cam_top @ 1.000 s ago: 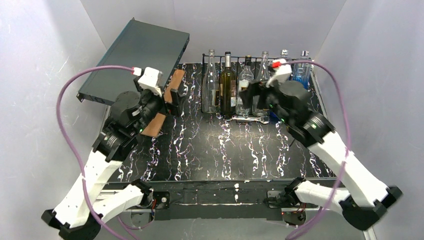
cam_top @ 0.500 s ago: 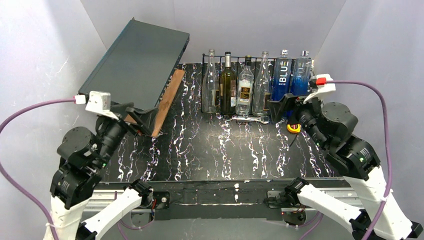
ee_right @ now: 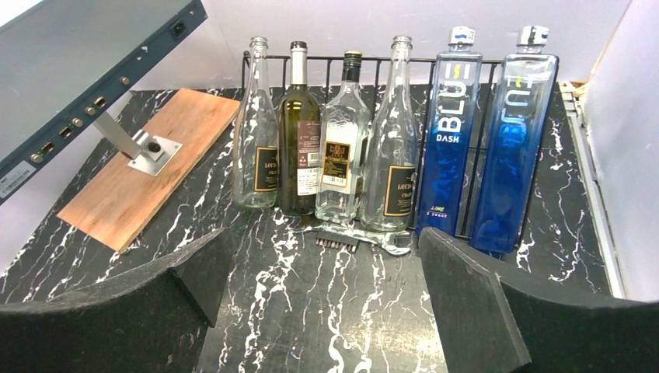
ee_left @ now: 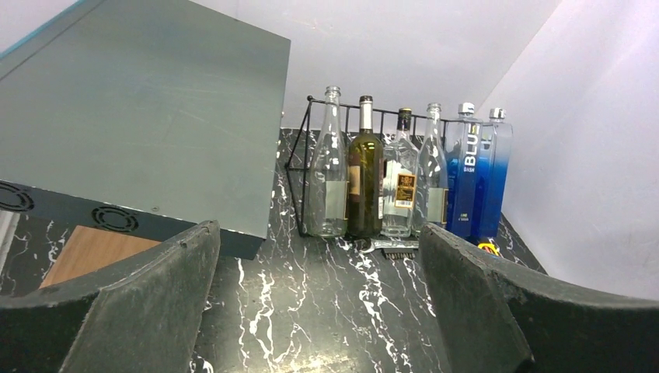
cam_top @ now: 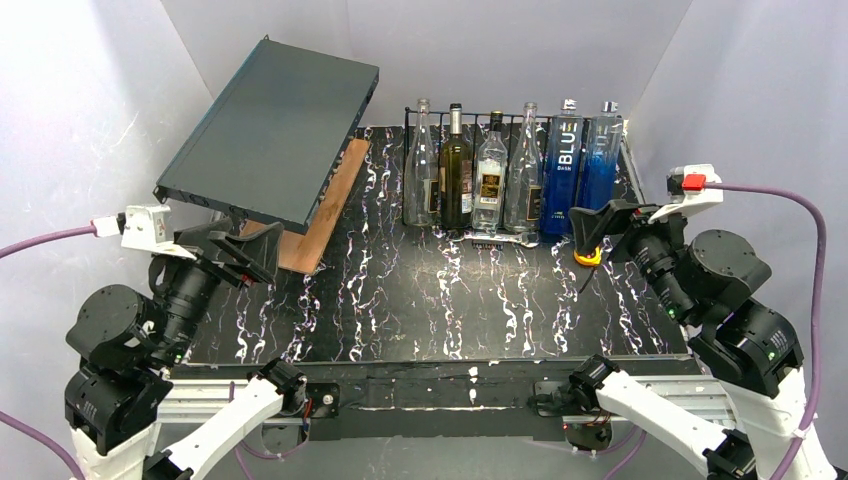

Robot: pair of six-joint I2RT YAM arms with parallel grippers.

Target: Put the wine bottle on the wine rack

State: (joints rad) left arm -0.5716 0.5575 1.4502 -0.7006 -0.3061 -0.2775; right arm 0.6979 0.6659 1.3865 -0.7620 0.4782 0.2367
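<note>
Right fingers [ee_right: 474,303] apart | wine bottle [ee_right: 299,148] dark green, upright in wine rack [ee_right: 377,59]

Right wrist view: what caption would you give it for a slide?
Six upright bottles lined up in the black wine rack, seen between the right hand's open fingers.

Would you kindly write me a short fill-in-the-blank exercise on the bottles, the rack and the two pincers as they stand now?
1. The wine rack holds ___ upright bottles.
2. Counting from the left in the top view, the dark green bottle stands ___ in the row.
3. The two tall bottles at the right end are ___ in colour.
4. The left pincer and the right pincer are both ___ and hold nothing.

Missing words: six; second; blue; open.
</note>
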